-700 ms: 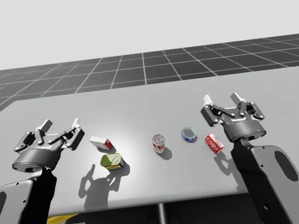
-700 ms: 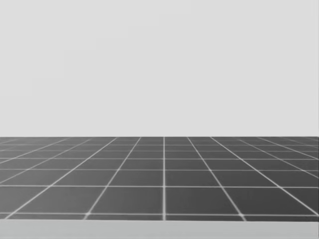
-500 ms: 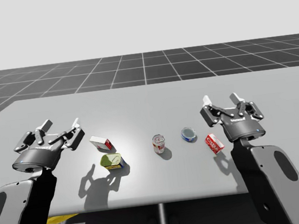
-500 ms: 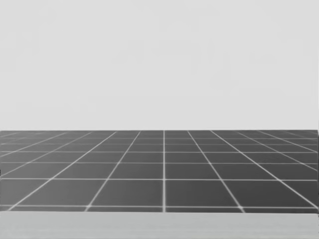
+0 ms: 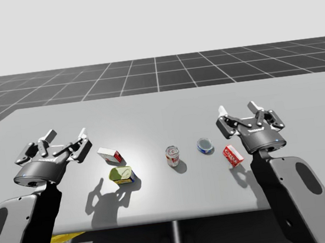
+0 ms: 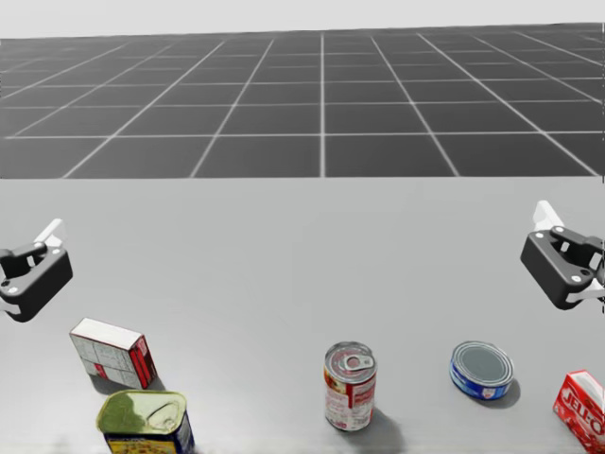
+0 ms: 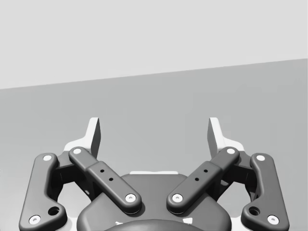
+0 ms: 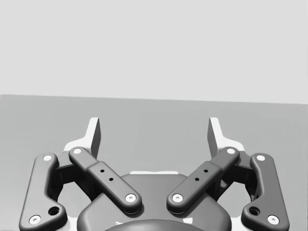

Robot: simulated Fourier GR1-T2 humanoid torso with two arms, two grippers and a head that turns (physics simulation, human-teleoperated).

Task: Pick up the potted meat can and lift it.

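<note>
The green-lidded, yellow-and-blue potted meat can [image 5: 121, 174] stands on the grey table [image 5: 161, 107] at five o'clock of the small white-and-red box [image 5: 111, 155], with my left gripper [image 5: 66, 136] at its ten o'clock and my right gripper [image 5: 239, 111] well off toward two o'clock, both released, spread wide around nothing.

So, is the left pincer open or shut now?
Open. The left pincer has its fingers wide apart in the left wrist view, gripping nothing.
</note>
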